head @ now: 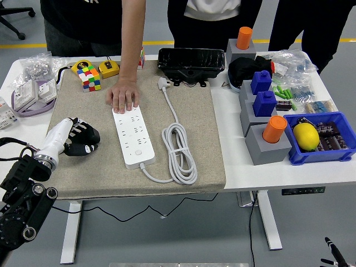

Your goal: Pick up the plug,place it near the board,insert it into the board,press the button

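Fingers of my left hand sit curled and holding nothing at the frame's left on the coarse beige mat. Centre, the glossy white power strip could skid; a person's hand pins its far end. Farther up, the white plug lies beyond its looped cable, which may snag.

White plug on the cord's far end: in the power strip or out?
Out. The white plug lies on the beige mat, apart from the white power strip, whose far end a person's hand holds.
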Controlling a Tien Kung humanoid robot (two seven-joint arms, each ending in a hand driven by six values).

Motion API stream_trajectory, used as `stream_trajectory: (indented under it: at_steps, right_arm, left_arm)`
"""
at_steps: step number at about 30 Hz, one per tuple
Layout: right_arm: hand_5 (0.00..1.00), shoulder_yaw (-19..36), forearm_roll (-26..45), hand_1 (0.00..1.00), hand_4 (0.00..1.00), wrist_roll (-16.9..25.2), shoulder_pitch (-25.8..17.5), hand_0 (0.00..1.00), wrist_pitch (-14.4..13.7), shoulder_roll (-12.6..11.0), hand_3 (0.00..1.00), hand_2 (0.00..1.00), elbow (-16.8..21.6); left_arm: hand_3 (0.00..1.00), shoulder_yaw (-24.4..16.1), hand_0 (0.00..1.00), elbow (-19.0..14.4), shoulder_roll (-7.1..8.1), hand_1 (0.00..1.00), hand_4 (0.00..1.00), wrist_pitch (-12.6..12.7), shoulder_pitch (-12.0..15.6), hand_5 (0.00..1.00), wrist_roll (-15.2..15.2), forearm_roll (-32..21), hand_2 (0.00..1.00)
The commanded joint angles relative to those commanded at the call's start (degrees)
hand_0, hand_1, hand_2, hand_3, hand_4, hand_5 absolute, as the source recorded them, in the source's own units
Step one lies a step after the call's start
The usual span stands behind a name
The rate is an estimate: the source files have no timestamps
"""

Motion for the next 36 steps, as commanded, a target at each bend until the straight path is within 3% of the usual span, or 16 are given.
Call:
stream_trajectory:
  at_steps: [11,19,28,36]
  right_arm:
    - [0.984,-0.17,0.11,0.717,0.998,-0.15,-0.03,0.791,0.03,-0.18,0.667,0.683,0.00]
    - [0.983,-0.49,0.47,0.716,0.998,-0.20,0.17,0.792,-0.02,-0.33,0.667,0.683,0.00]
    - [0.982,-0.69,0.64,0.716,0.998,-0.15,0.14,0.791,-0.02,-0.33,0.667,0.683,0.00]
    - [0.985,-0.51,0.48,0.716,0.998,-0.26,0.14,0.792,-0.05,-0.37,0.667,0.683,0.00]
  left_arm:
    - [0.515,0.21,0.326,-1.71,0.29,0.437,0.769,-0.29,-0.05,0.002,0.43,0.95,0.431]
    - [0.505,1.37,0.315,-4.82,0.90,0.404,0.780,-0.40,-0.13,0.002,0.42,0.44,0.413]
    - [0.499,4.78,0.315,-9.87,1.51,0.397,0.773,-0.11,-0.44,0.002,0.51,0.08,0.405]
    - [0.495,8.02,0.314,-10.68,1.91,0.394,0.758,-0.03,-1.74,0.002,0.63,-0.31,0.400]
